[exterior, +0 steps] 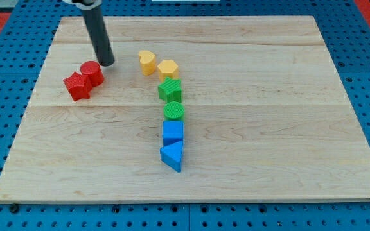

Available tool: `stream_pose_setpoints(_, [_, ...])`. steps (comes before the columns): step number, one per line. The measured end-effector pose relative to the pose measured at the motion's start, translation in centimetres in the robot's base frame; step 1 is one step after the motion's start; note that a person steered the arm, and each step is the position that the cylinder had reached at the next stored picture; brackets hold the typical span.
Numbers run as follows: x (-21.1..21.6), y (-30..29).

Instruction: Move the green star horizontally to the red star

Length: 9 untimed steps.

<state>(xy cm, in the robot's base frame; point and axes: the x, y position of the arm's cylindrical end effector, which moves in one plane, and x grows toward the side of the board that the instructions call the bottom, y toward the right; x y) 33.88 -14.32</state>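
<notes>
The green star (169, 89) lies near the middle of the wooden board (268, 128), in a column of blocks. The red star (77, 86) lies at the view's left, touching a red cylinder (92, 73) just to its upper right. My tip (106, 63) rests on the board just right of the red cylinder, well to the left of the green star and slightly above it.
A yellow heart (147, 62) and a yellow hexagon (167, 68) lie above the green star. Below it stand a green cylinder (174, 111), a blue cube-like block (173, 132) and a blue triangle (172, 156). Blue pegboard surrounds the board.
</notes>
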Motion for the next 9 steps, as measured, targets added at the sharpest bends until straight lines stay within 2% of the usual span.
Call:
stream_pose_setpoints(1, [3.7, -1.1])
stream_pose_setpoints(2, [4.6, -2.2])
stream_pose_setpoints(3, [4.3, -2.5])
stream_pose_setpoints(5, [4.3, -7.0])
stream_pose_setpoints(8, [8.3, 11.3])
stream_pose_setpoints(9, [9.3, 13.7])
